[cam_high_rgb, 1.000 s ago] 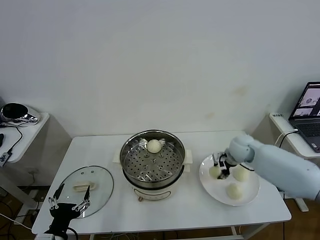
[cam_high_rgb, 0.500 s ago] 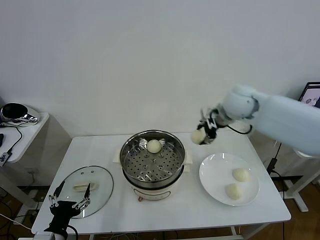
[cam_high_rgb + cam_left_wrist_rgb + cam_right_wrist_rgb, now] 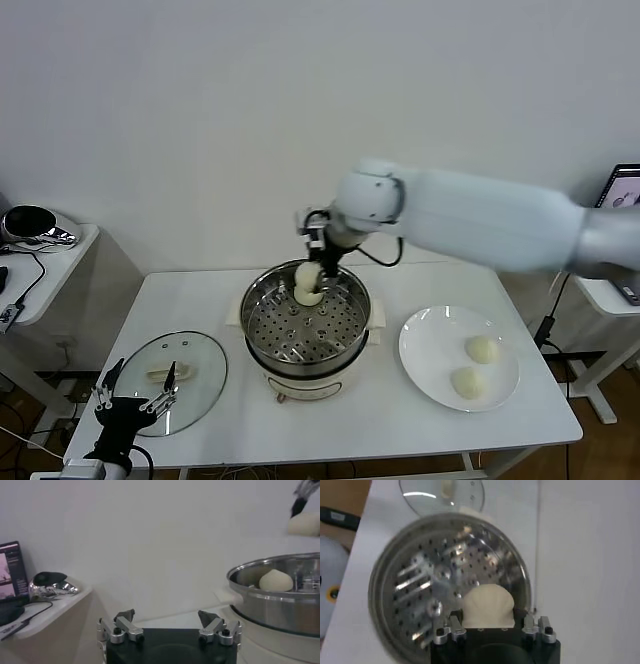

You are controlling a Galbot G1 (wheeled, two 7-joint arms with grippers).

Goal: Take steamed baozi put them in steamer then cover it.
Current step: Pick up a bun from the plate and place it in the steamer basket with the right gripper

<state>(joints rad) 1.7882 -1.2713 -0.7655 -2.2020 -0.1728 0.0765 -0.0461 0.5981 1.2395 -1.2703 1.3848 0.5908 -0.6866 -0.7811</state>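
Observation:
My right gripper (image 3: 313, 262) is shut on a steamed baozi (image 3: 307, 273) and holds it above the far side of the steamer (image 3: 262, 345). In the right wrist view the held baozi (image 3: 487, 605) sits between the jaws over the perforated tray (image 3: 415, 590). Another baozi (image 3: 276, 581) lies on the tray at the far rim, just under the held one (image 3: 304, 524). Two more baozi (image 3: 482, 348) (image 3: 466, 382) lie on the white plate (image 3: 430, 350). The cover (image 3: 195, 385) lies flat on the table left of the steamer. My left gripper (image 3: 130, 405) is open and empty at the cover's front edge.
A side table (image 3: 40, 262) with a shiny object (image 3: 32, 224) stands at the far left. A laptop (image 3: 628, 190) sits at the far right edge. The right arm (image 3: 480, 225) stretches across above the plate and the steamer's right side.
My right gripper lifted a baozi off the plate and carried it left, to above the steamer's far side. The left gripper hardly moved.

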